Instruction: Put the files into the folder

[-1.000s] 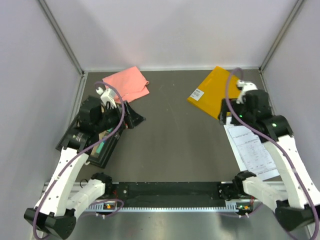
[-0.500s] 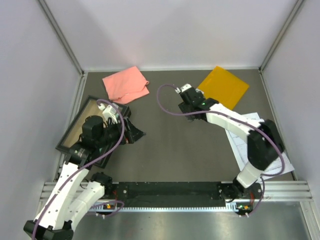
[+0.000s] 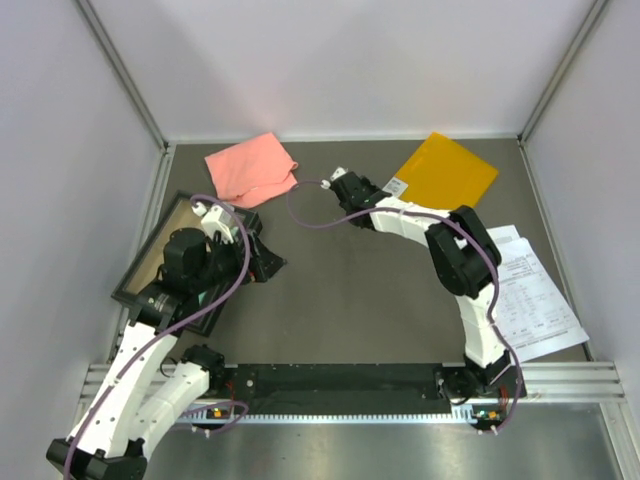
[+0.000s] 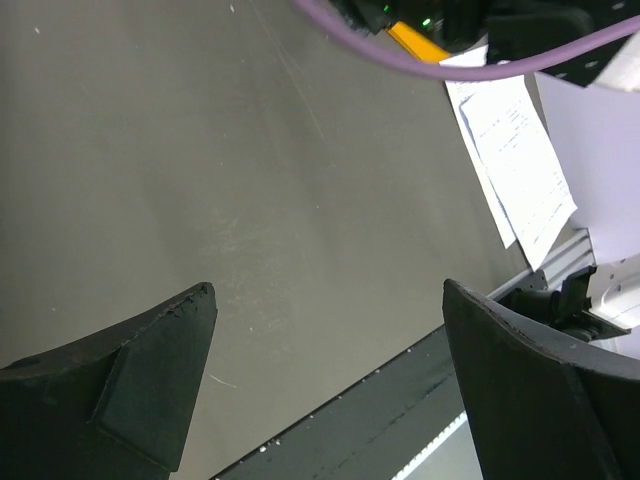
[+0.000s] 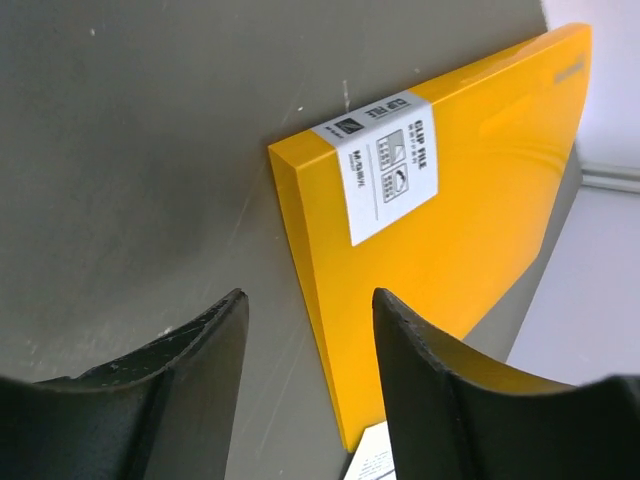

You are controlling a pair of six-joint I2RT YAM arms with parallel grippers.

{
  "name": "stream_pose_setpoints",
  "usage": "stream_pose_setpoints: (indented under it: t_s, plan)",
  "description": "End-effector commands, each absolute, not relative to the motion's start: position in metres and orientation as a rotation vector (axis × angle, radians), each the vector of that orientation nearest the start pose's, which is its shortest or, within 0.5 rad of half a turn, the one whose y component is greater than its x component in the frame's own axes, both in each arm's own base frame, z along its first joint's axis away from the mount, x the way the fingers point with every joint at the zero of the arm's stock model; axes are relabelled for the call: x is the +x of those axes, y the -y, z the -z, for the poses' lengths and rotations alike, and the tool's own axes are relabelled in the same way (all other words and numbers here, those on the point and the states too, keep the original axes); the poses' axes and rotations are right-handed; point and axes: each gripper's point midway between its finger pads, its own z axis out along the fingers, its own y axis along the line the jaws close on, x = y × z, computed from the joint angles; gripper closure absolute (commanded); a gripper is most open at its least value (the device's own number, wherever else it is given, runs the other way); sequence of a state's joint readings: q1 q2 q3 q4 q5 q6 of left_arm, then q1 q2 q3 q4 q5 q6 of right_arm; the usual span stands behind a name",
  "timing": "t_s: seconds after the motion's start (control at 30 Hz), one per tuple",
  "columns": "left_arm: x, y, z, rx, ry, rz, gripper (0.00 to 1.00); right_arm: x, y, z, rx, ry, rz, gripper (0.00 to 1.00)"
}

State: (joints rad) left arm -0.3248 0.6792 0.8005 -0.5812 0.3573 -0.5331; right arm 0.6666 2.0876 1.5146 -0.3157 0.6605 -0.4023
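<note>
The yellow-orange folder lies closed at the back right of the table, white label on its near-left corner. The files are white printed sheets lying at the right edge, in front of the folder. My right gripper is stretched out just left of the folder, low over the table, open and empty. In the right wrist view the folder's left edge runs between the open fingers of the gripper. My left gripper is open and empty over the table's left side; the files show far off.
A pink cloth lies at the back left. A black-framed tray sits at the left edge under my left arm. A black rail runs along the near edge. Enclosure walls stand on three sides.
My right arm swung left across the folder; its gripper now sits just left of the label corner. The files are more exposed. The left arm has barely moved.
</note>
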Motion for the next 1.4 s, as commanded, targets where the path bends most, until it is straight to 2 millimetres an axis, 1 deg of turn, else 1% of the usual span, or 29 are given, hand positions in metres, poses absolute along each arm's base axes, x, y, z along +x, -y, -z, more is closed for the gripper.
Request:
stream_pose_setpoints:
  t_s: [0.0,0.07,0.17,0.33,0.4,0.5,0.53,0.8,0.87,1.0,1.03,1.07,1.1,1.13,1.17,1.2,1.23,1.27,1.3,1.33,1.37]
  plan:
    - [0.213,0.150,-0.261,0.054,-2.031,0.841,0.01,0.482,-0.214,-0.091,-0.904,-2.038,0.759,0.49]
    - [0.214,0.150,-0.261,0.063,-2.033,0.833,0.01,0.487,-0.211,-0.082,-0.900,-2.039,0.794,0.55]
    - [0.215,0.151,-0.260,0.071,-2.034,0.833,0.01,0.490,-0.204,-0.074,-0.908,-2.043,0.825,0.62]
    - [0.216,0.153,-0.252,0.070,-2.049,0.843,0.01,0.495,-0.195,-0.065,-0.891,-2.040,0.853,0.62]
    - [0.216,0.154,-0.250,0.069,-2.051,0.850,0.01,0.496,-0.187,-0.063,-0.885,-2.039,0.897,0.63]
    - [0.217,0.156,-0.248,0.076,-2.058,0.859,0.01,0.499,-0.182,-0.061,-0.872,-2.024,0.915,0.63]
    - [0.218,0.157,-0.248,0.077,-2.057,0.861,0.01,0.500,-0.180,-0.058,-0.880,-2.030,0.922,0.64]
    - [0.219,0.157,-0.248,0.078,-2.058,0.862,0.02,0.511,-0.171,-0.049,-0.872,-2.016,0.965,0.65]
    - [0.219,0.157,-0.247,0.077,-2.064,0.857,0.02,0.512,-0.169,-0.047,-0.876,-2.014,0.984,0.67]
    - [0.219,0.156,-0.249,0.082,-2.062,0.847,0.02,0.521,-0.167,-0.046,-0.851,-1.977,1.003,0.71]
    - [0.220,0.155,-0.249,0.081,-2.062,0.840,0.02,0.522,-0.166,-0.045,-0.851,-1.966,1.017,0.77]
    - [0.219,0.154,-0.249,0.081,-2.067,0.838,0.02,0.523,-0.163,-0.047,-0.860,-1.954,1.049,0.81]
    - [0.218,0.154,-0.251,0.084,-2.064,0.837,0.02,0.527,-0.166,-0.050,-0.846,-1.933,1.050,0.85]
    - [0.218,0.154,-0.251,0.085,-2.061,0.832,0.02,0.527,-0.165,-0.052,-0.844,-1.928,1.062,0.93]
    - [0.218,0.152,-0.250,0.081,-2.066,0.821,0.02,0.528,-0.168,-0.059,-0.836,-1.919,1.063,0.98]
    - [0.219,0.150,-0.253,0.080,-2.062,0.809,0.02,0.527,-0.172,-0.064,-0.836,-1.915,1.058,1.00]
    - [0.221,0.147,-0.254,0.080,-2.058,0.782,0.02,0.525,-0.176,-0.078,-0.826,-1.903,1.049,1.00]
    - [0.223,0.140,-0.256,0.059,-2.059,0.731,0.02,0.522,-0.180,-0.087,-0.828,-1.891,1.035,1.00]
    - [0.225,0.134,-0.258,0.041,-2.055,0.693,0.01,0.517,-0.194,-0.096,-0.837,-1.869,1.006,1.00]
    - [0.227,0.129,-0.260,0.039,-2.050,0.654,0.02,0.511,-0.200,-0.118,-0.825,-1.847,0.980,1.00]
    - [0.232,0.118,-0.268,0.002,-2.028,0.590,0.02,0.506,-0.209,-0.123,-0.834,-1.844,0.943,1.00]
